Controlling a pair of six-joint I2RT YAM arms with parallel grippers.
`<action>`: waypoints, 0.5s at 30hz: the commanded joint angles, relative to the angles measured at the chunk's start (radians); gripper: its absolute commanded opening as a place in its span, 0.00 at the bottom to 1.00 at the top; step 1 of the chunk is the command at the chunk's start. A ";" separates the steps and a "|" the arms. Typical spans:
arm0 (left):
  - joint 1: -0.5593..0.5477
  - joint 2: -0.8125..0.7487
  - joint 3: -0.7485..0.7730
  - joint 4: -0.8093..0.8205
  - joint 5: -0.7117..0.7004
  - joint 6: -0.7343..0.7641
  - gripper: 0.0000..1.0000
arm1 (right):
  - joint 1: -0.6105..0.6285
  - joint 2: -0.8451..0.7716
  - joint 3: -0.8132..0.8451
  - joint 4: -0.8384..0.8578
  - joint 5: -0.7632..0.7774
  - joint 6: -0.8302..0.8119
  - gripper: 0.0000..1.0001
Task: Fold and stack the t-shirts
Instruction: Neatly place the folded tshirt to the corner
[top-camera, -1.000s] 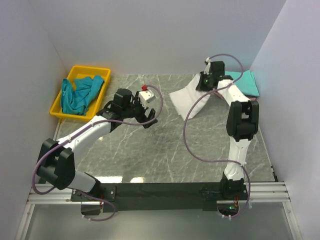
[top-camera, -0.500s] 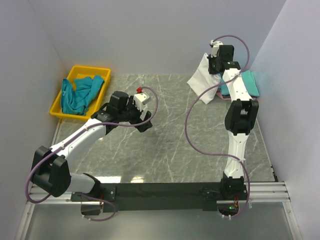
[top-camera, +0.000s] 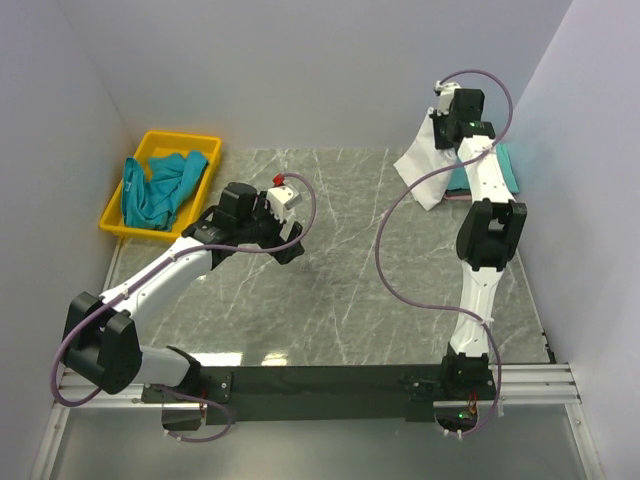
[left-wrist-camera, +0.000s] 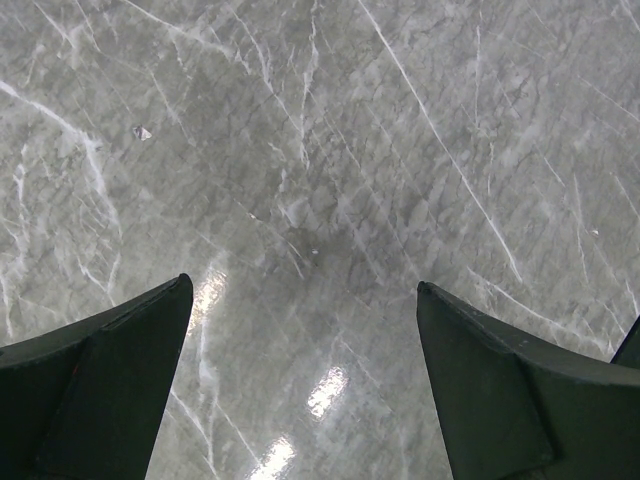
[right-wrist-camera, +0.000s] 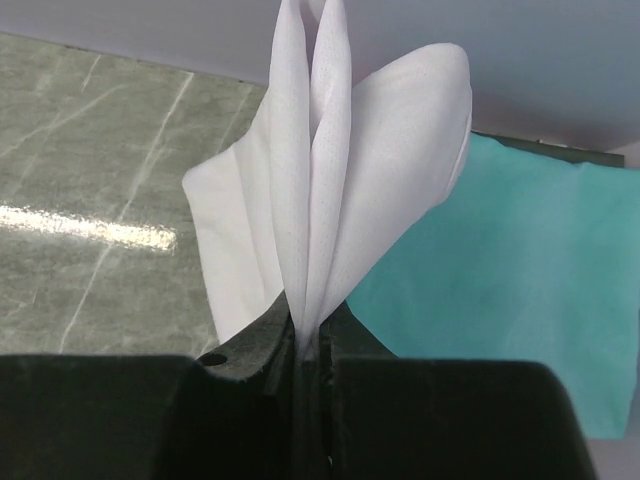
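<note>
White t-shirt (top-camera: 424, 168) hangs bunched from the right claw (top-camera: 447, 112) at the table's (top-camera: 340, 290) far right, beside a folded teal t-shirt (top-camera: 506, 166); a crumpled teal t-shirt (top-camera: 160, 188) fills the yellow tray (top-camera: 182, 137).

Left wrist: we see the left claw (left-wrist-camera: 305, 288) spread wide, holding nothing.

Right wrist: jaws clamped on white cloth.

We judge stacking is in hand. The next move calls for lowering the white shirt squarely onto the folded teal one.

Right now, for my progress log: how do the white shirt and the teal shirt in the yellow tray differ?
The white shirt hangs from the shut right gripper; the teal shirt lies crumpled in the yellow tray, untouched. The white shirt is raised at the far right; the teal shirt rests far left. Both are plain.
</note>
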 joint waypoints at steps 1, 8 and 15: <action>0.003 -0.010 0.002 0.016 0.006 0.007 1.00 | -0.008 -0.109 0.073 0.019 -0.005 -0.022 0.00; 0.003 0.008 0.018 0.010 0.012 0.019 1.00 | -0.011 -0.129 0.136 0.014 -0.010 -0.014 0.00; 0.003 0.030 0.029 0.012 0.013 0.030 0.99 | -0.014 -0.169 0.147 0.023 -0.008 -0.027 0.00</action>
